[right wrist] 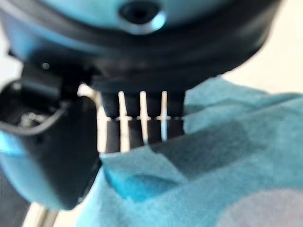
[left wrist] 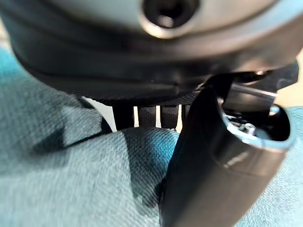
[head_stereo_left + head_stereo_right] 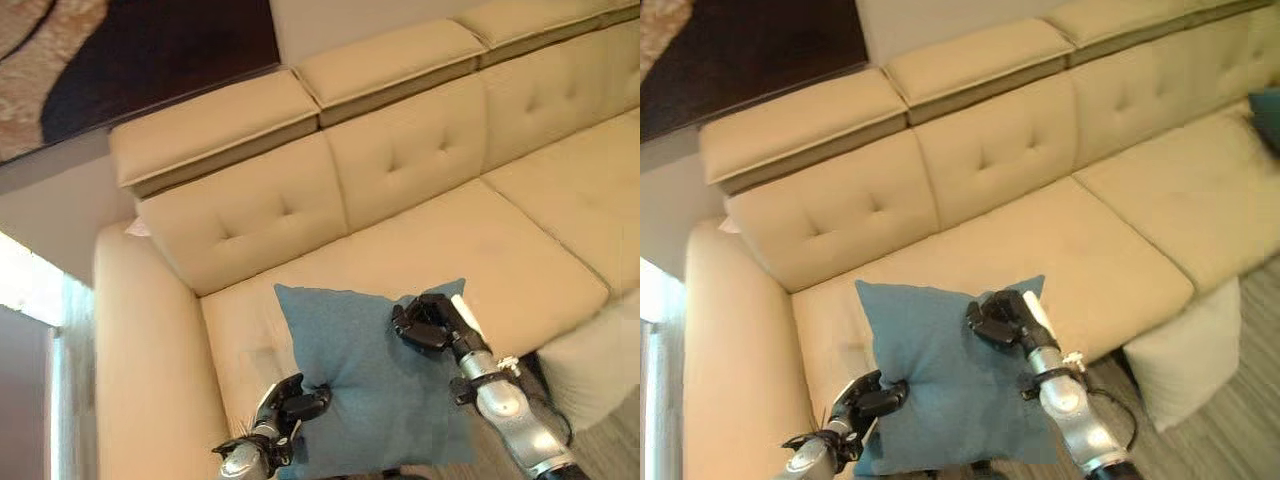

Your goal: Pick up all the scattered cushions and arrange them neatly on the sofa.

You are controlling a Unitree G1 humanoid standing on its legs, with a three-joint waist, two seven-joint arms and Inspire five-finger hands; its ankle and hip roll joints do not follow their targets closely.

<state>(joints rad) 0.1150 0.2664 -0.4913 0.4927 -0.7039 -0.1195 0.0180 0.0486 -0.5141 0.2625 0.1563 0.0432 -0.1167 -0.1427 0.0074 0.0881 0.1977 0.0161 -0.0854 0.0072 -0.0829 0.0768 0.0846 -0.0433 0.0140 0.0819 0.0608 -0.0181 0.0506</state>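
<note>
Left eye view: blue cushion [image 3: 375,385] unlabelled, held in both hands.

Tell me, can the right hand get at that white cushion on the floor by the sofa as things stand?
Probably not yet: the right hand and left hand both grip the blue cushion, while the white cushion lies off to the right.

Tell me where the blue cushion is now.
The blue cushion is held over the sofa seat's front edge, pinched between the left hand and the right hand.
</note>
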